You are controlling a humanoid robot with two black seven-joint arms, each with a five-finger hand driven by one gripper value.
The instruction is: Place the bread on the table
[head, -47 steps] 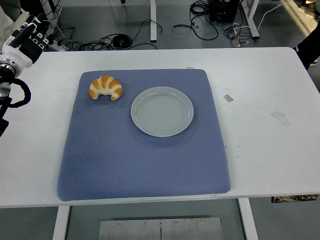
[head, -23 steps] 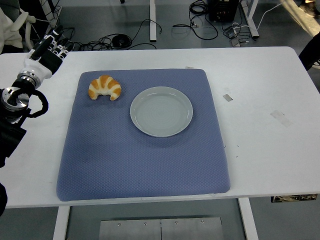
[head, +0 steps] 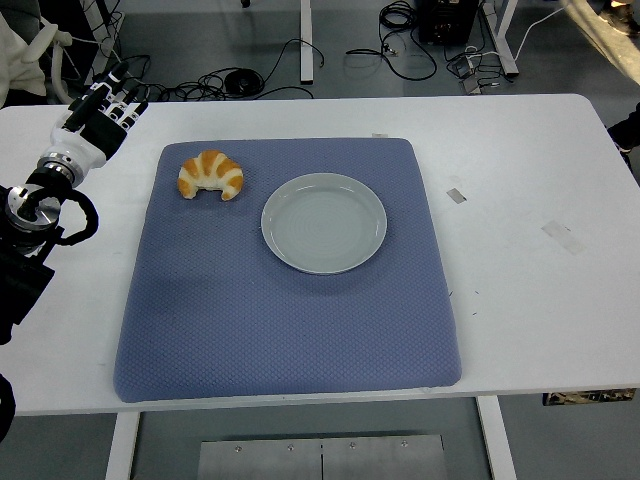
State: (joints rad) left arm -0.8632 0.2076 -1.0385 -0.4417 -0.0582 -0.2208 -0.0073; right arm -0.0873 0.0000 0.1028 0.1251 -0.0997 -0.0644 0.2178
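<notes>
We note bread [head: 211, 175] on blue mat [head: 290, 330], left of empty plate [head: 324, 222], left hand [head: 97, 117] well apart at table [head: 520, 160] edge, fingers extended, holding nothing

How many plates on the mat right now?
1. The round pale grey plate sits empty on the blue textured mat, right of centre toward the far edge, beside the golden croissant. Nothing hides another.
</notes>
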